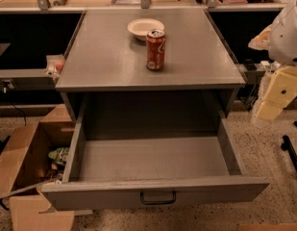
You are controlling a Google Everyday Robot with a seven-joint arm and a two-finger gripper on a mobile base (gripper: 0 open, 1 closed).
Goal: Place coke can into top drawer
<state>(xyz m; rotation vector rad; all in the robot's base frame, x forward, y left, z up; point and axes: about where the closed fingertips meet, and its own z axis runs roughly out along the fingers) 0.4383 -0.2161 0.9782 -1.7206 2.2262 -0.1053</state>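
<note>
With the small red coke can (155,49) standing upright on the flat grey cabinet top (105,57) and the wide grey metal top drawer (100,192) gaping open below, the cream-coloured gripper (278,97), which is wide open, is hovering well to the right, so reaching and grasping is probably coming next.

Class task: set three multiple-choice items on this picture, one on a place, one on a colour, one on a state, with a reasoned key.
1. The coke can stands: A in the top drawer; B on the cabinet top; C on the floor.
2. The bowl behind the can is: A white; B blue; C black.
3. The top drawer is: A shut; B open and empty; C open and full.
Key: B, it stands upright on the cabinet top; A, the bowl is white; B, its inside shows bare. The gripper hangs at the right edge, apart from the can.
</note>
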